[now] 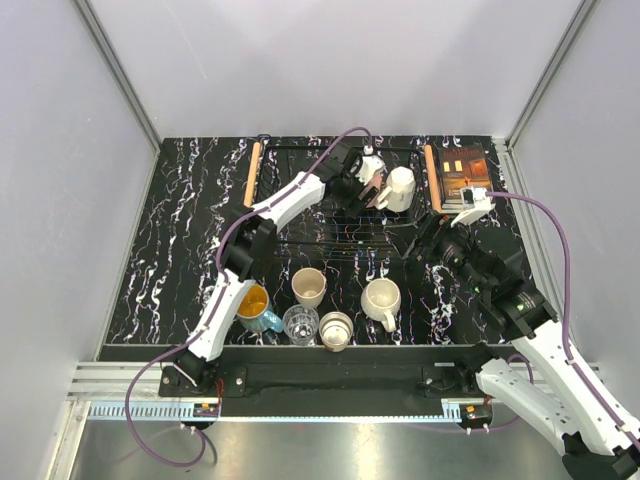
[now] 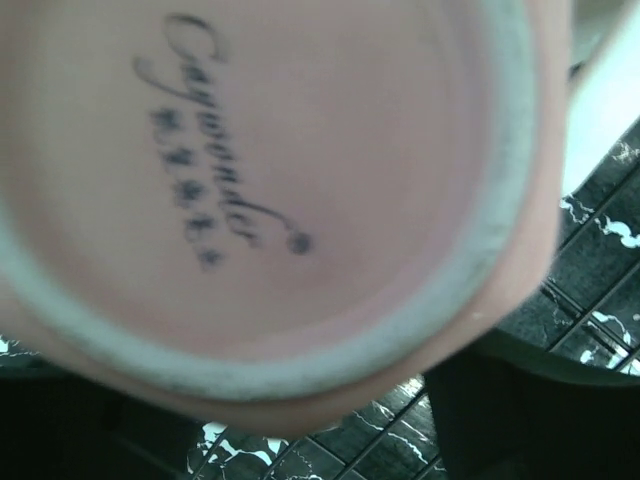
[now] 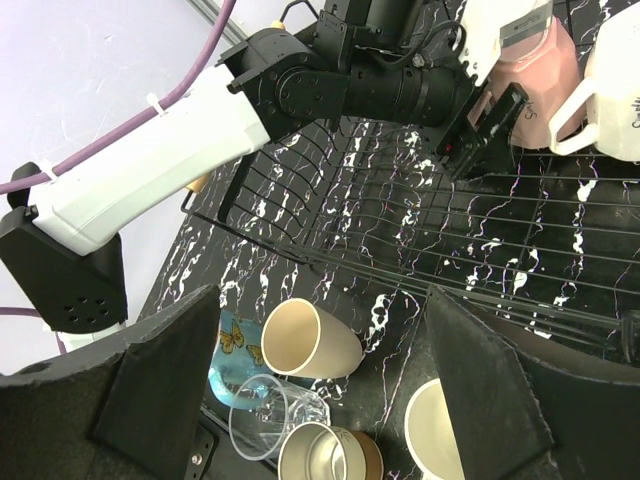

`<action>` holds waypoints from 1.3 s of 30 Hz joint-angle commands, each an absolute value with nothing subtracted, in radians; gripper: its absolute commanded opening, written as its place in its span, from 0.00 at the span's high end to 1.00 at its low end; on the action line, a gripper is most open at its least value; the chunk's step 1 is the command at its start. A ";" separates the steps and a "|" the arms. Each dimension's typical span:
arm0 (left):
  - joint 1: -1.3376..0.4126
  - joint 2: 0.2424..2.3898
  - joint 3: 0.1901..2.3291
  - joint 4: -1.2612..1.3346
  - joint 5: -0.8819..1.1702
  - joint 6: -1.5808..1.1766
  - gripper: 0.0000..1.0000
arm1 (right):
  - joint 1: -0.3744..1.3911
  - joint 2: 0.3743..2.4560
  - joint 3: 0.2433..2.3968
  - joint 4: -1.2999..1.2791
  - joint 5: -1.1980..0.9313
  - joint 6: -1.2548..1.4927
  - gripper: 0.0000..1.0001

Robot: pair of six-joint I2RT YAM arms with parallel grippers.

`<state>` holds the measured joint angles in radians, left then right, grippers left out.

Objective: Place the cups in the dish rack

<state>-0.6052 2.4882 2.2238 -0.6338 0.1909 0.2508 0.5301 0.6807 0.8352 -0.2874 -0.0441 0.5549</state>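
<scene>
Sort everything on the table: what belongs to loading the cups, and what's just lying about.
For the job: rack, pink mug, white mug, blue mug, cream cup, glass, cream mug, small tan cup.
Lying about: book.

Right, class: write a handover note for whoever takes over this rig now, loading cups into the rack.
Left gripper at the pink mug in the dish rack; grip unclear.
Right gripper open and empty, near the rack's right end.
Done: pink mug and white mug in the rack.
To do: cream cup, cream mug, blue mug, glass and tan cup, all on the table.
</scene>
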 commanded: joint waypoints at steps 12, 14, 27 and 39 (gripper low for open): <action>-0.607 2.218 2.076 -0.595 0.175 0.173 0.01 | 0.529 0.716 0.876 -0.360 -0.029 0.532 0.09; -0.609 2.139 2.031 -0.595 0.178 0.164 0.01 | 0.529 0.729 0.888 -0.371 -0.032 0.517 0.09; -0.522 1.646 1.726 -0.653 0.195 0.037 0.01 | 0.650 0.994 0.999 -0.531 -0.049 0.422 0.24; -0.460 1.416 1.532 -0.666 0.185 -0.040 0.01 | 0.979 1.189 1.126 -0.634 0.121 0.402 0.27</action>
